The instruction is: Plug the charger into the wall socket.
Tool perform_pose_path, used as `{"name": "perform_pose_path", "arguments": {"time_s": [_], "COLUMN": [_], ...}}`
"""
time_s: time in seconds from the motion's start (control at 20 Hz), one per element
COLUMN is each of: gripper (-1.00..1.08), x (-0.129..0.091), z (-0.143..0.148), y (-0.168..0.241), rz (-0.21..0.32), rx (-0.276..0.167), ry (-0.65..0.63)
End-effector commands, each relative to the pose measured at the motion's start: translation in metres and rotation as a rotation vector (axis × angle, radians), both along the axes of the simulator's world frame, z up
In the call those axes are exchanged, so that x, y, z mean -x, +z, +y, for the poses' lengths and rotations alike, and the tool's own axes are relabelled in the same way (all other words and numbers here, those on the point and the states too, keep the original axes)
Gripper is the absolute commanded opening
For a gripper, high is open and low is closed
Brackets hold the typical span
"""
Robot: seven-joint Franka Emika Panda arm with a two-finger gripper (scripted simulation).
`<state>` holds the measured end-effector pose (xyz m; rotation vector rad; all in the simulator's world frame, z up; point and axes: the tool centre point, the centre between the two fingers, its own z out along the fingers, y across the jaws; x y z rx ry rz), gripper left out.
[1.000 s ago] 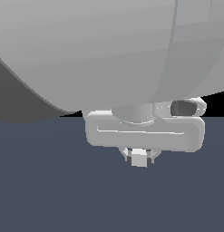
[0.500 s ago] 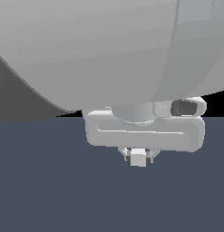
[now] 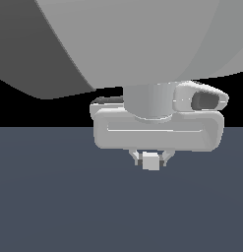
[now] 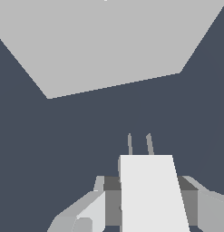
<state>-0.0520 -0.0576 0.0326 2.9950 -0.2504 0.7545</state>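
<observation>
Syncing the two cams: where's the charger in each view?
Exterior view: charger is the small pale cube below the arm, centre frame, between the fingers.
Wrist view: charger is the big pale block in the foreground, two prongs pointing ahead.
Shared landmark: the fingers flanking it.

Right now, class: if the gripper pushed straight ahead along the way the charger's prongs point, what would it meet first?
Probably the wall socket: the gripper holds the charger with prongs aimed toward that panel, nothing visible between. Depth is unclear.
</observation>
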Motion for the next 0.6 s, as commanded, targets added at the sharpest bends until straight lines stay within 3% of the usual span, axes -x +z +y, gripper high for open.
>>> {"name": "perform_pose_path", "arguments": {"time_s": [0.0, 0.55], "gripper": [-1.00, -1.00], "x": [0.000, 0.000], "z": [-0.001, -0.004], "y": [0.009, 0.050], "rz": [-0.001, -0.002], "rx": [0.002, 0.005], "ry": [0.033, 0.189]}}
